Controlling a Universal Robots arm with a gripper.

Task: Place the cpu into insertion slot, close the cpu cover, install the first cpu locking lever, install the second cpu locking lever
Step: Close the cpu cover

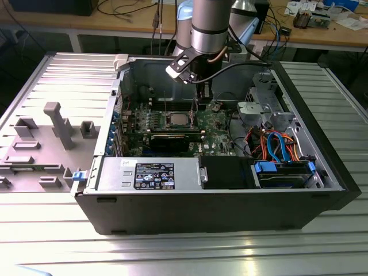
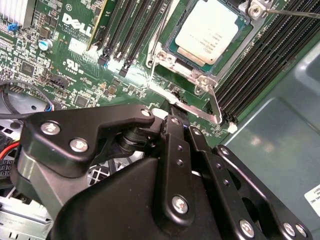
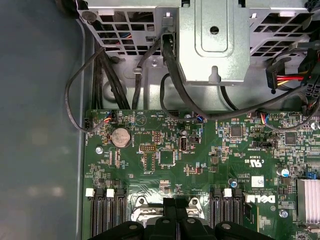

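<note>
**Tool at the edge of the socket, chip already in place**

In the second wrist view the cpu (image 2: 210,31) lies flat inside the insertion slot (image 2: 244,24) on the green motherboard (image 2: 75,60), with its silver top facing up. The cpu cover (image 2: 185,67) stands open at the side of the chip, between two groups of long black memory slots (image 2: 135,30). The tool (image 2: 181,125) is just beside the corner of this frame. Its fingers (image 2: 172,131) are pressed together, and I cannot tell if they touch the thin metal lever (image 2: 216,102) next to them. In the exterior view the arm reaches down into the open computer case (image 1: 230,213), which lies on the table (image 1: 172,253). There the tool is above the board, near the chip, on the exterior view's right of it.
</note>
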